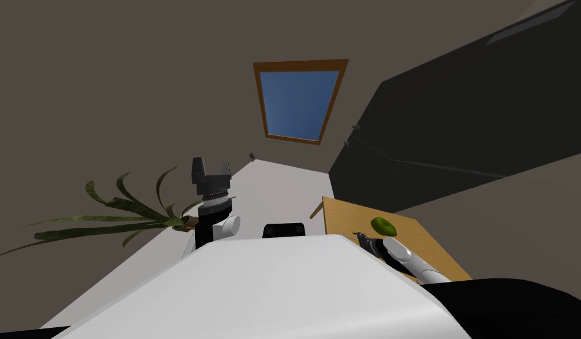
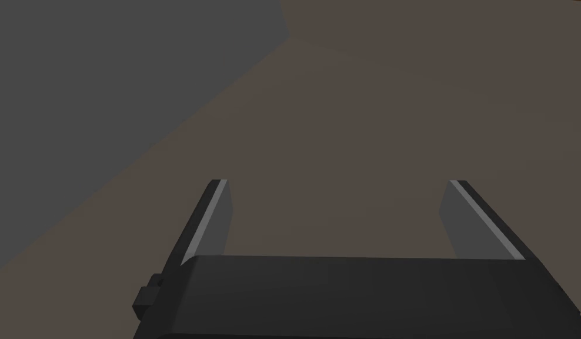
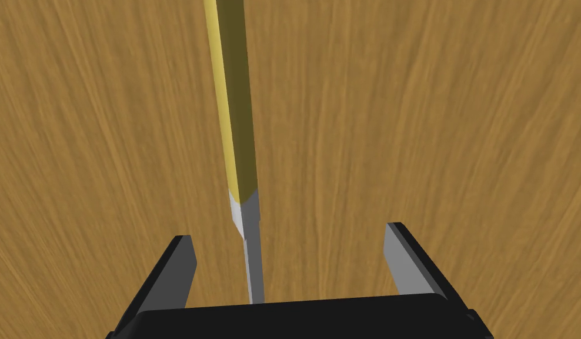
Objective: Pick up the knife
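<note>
Between the parted jaws of the right gripper (image 3: 289,232) lies a yellow-handled grey-bladed knife (image 3: 236,118) on the wooden table (image 3: 430,118), ungripped; left gripper (image 2: 337,182) raised, jaws apart.

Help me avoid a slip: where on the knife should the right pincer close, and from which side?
Take the knife by its yellow handle, the thicker part, not the thin grey blade. It lies flat on the wooden table, so come from straight above, one finger on each long side. The open right pincer straddles the blade, so probably shift toward the handle first.
</note>
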